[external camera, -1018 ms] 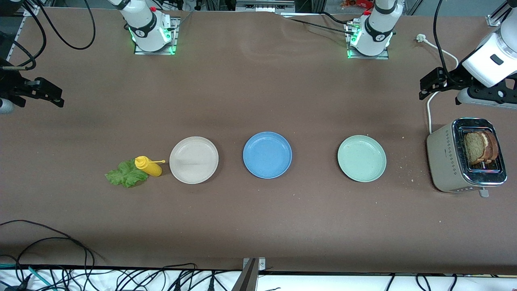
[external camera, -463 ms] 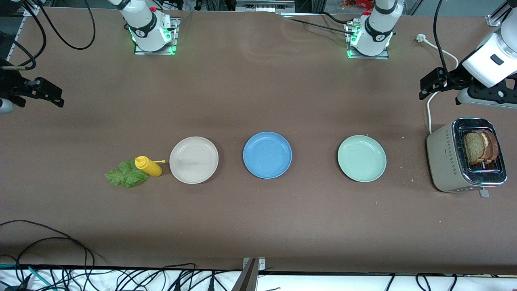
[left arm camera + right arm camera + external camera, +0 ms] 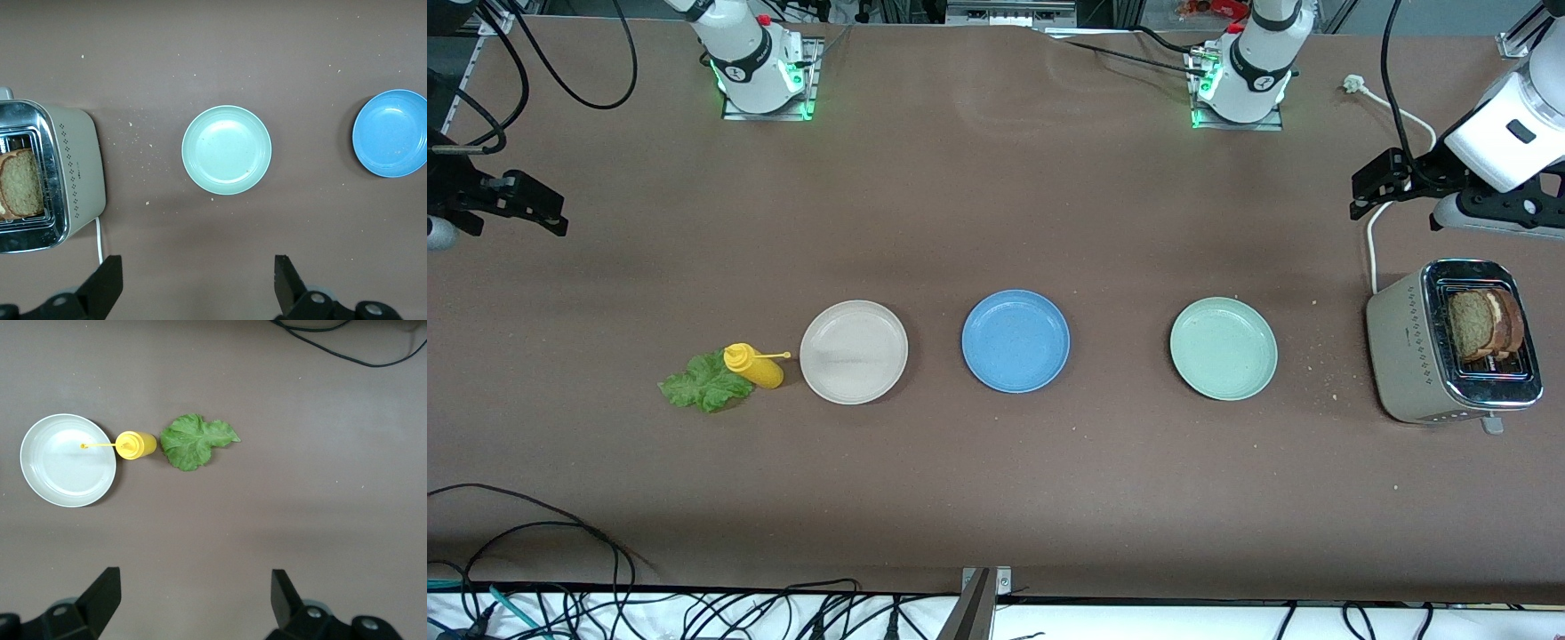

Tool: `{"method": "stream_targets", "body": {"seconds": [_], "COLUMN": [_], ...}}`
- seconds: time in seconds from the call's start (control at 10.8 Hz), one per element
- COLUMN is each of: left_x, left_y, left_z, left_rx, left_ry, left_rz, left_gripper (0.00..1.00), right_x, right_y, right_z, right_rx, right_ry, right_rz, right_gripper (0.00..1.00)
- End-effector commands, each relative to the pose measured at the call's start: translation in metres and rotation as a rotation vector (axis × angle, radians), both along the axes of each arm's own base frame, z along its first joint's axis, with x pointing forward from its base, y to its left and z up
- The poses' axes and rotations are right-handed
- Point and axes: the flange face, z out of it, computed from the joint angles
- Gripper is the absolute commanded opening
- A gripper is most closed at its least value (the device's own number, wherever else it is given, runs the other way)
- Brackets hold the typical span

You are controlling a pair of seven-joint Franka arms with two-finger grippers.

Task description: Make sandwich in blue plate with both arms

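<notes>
The blue plate (image 3: 1016, 341) (image 3: 391, 133) lies bare in the middle of a row of three plates. Two brown bread slices (image 3: 1483, 324) (image 3: 22, 183) stand upright in the toaster (image 3: 1405, 356) at the left arm's end of the table. A green lettuce leaf (image 3: 705, 382) (image 3: 195, 441) lies flat on the table at the right arm's end. My left gripper (image 3: 1353, 197) (image 3: 199, 280) hangs open and holds nothing, over bare table beside the toaster's white cord. Over bare table at the right arm's end my right gripper (image 3: 562, 218) (image 3: 195, 593) is open with nothing in it.
A beige plate (image 3: 854, 352) (image 3: 68, 460) and a pale green plate (image 3: 1224, 348) (image 3: 227, 150) flank the blue one. A yellow squeeze bottle (image 3: 756, 365) (image 3: 137, 445) lies between lettuce and beige plate. Crumbs dot the table near the toaster. Cables hang at the table's near edge.
</notes>
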Motion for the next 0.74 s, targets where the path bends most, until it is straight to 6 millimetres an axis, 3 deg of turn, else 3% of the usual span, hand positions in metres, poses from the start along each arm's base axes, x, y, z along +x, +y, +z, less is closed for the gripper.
{"method": "stream_targets", "body": {"seconds": [0.0,0.19,0.37,0.65], "left_x": [-0.003,0.0,0.007,0.032], "left_y": [0.003,0.007,0.029,0.114], "left_z": [0.0,-0.005,-0.014,-0.043], "left_rx": [0.029,0.029,0.028,0.008], "left_ry": [-0.001,0.008,0.022,0.052], "left_rz": [0.008,0.014,0.045,0.075], "left_gripper": [1.0,1.0,1.0,1.0], "right_x": [-0.002,-0.002,-0.002,-0.002], "right_y": [0.003,0.003,0.002,0.002], "right_z": [0.008,0.008,0.008,0.008], "right_rx": [-0.002,-0.002,-0.002,-0.001], "right_ry": [-0.005,-0.003,-0.005,-0.005], "right_rz": [-0.005,-0.005,-0.007,-0.008], "right_gripper": [1.0,1.0,1.0,1.0]}}
